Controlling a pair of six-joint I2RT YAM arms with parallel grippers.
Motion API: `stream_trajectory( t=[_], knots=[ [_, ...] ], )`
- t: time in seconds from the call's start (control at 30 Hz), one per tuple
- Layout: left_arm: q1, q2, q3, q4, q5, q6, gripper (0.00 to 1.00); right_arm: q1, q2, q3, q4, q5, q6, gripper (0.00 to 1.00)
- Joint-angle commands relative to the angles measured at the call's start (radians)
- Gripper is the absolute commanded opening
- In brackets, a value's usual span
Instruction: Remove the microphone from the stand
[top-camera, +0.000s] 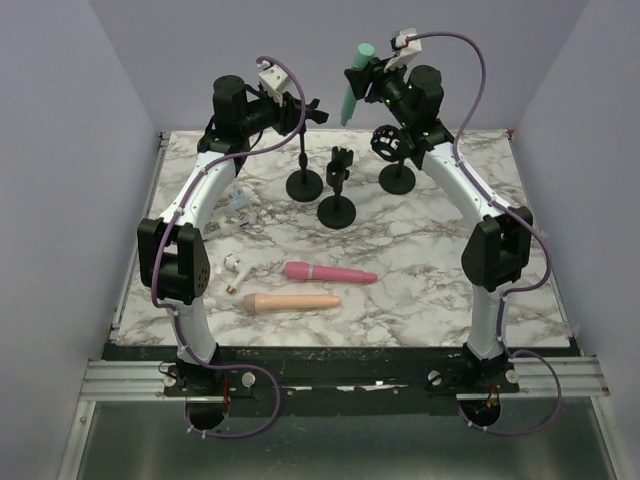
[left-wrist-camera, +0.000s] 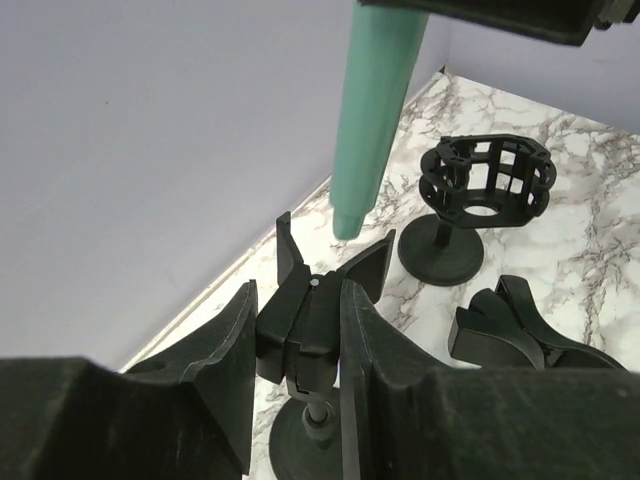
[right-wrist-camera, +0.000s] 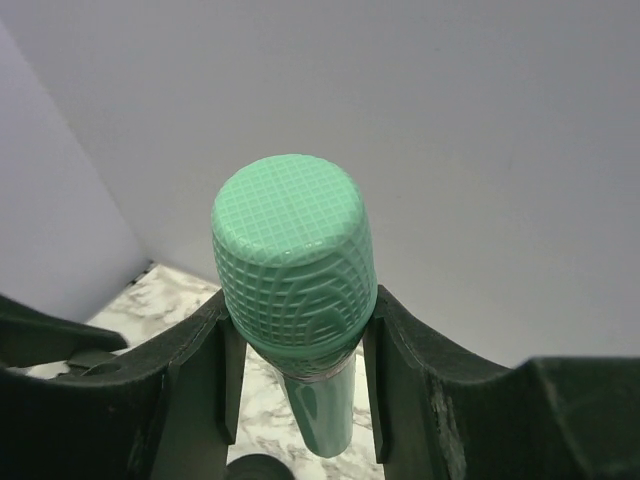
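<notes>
Green microphone held up off the stand, both end effectors gripping

My right end effector (right-wrist-camera: 298, 335) is clamped on the green microphone (top-camera: 349, 100) just below its meshed head, holding it nearly upright in the air over the back of the counter (top-camera: 430, 290), touching no stand. My left end effector (left-wrist-camera: 297, 325) is closed narrow on the clip (left-wrist-camera: 290, 258) atop the left stand (top-camera: 303, 185); the microphone's lower end hangs to the right of that clip, apart from it. A second clip stand (top-camera: 337, 210) and a cage-mount stand (top-camera: 397, 175) sit nearby. A pink microphone (top-camera: 330, 272) and a beige microphone (top-camera: 292, 301) lie flat nearer me
</notes>
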Motion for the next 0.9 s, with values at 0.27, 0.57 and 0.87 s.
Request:
stream_trajectory(
  t=[0.27, 0.57, 0.87],
  knots=[
    [-0.002, -0.014, 0.012, -0.008, -0.047, -0.164, 0.97, -0.033, -0.305, -0.201, -0.114, 0.122, -0.165, 0.01],
    [-0.002, -0.113, 0.047, -0.102, -0.131, -0.203, 0.99, -0.034, -0.520, -0.384, -0.187, 0.158, -0.279, 0.01],
    [0.023, -0.308, -0.024, -0.272, -0.355, -0.389, 0.99, -0.033, -0.651, -0.498, -0.359, 0.061, -0.436, 0.01]
  ],
)
